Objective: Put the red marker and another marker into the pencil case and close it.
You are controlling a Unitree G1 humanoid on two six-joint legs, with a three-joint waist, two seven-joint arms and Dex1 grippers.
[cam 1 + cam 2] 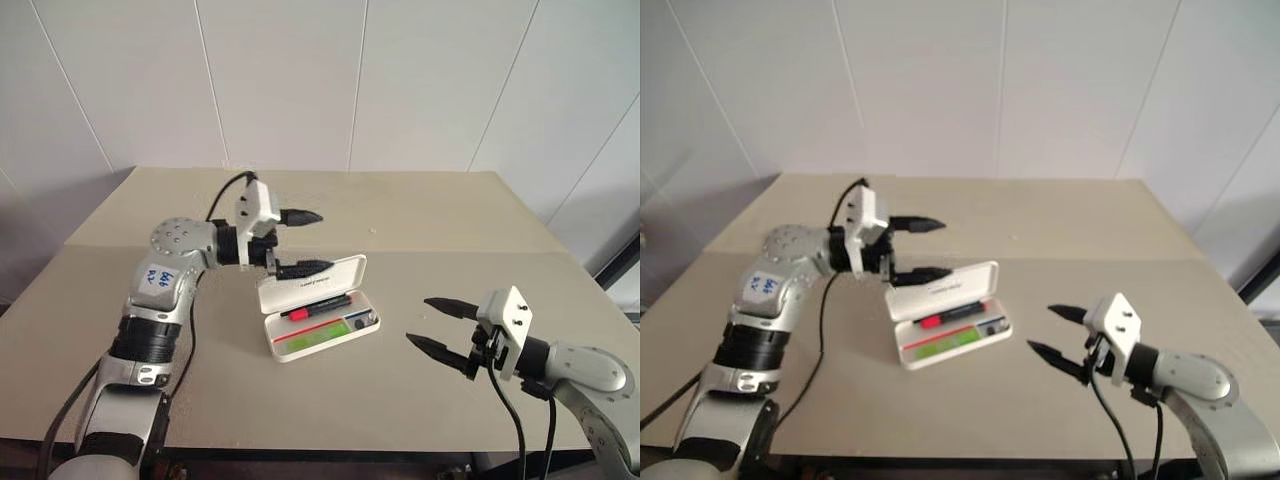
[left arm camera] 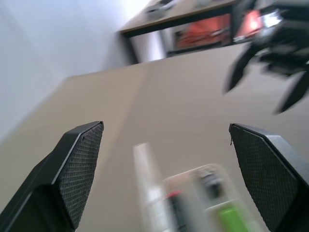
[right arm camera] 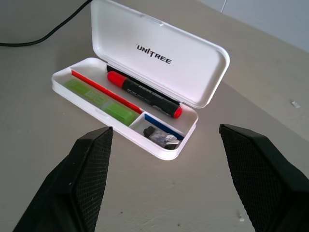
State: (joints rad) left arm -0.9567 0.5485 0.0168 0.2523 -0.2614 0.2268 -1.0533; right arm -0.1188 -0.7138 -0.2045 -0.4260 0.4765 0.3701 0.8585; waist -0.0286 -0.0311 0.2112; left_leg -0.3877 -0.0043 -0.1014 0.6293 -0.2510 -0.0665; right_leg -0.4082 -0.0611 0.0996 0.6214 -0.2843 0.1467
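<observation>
Already the red marker (image 3: 144,93) and the black marker (image 3: 100,100) lay inside the white pencil case (image 1: 318,308), which sat near the middle of the frame on the tan table (image 1: 450,215) with its lid standing up. The left gripper (image 1: 301,241) hung just above and behind that lid, fingers spread and empty, while the right gripper (image 1: 436,325) waited at lower right, well apart from the case, likewise spread and empty. Judging by this, both markers were stowed and only shutting the lid remained.
</observation>
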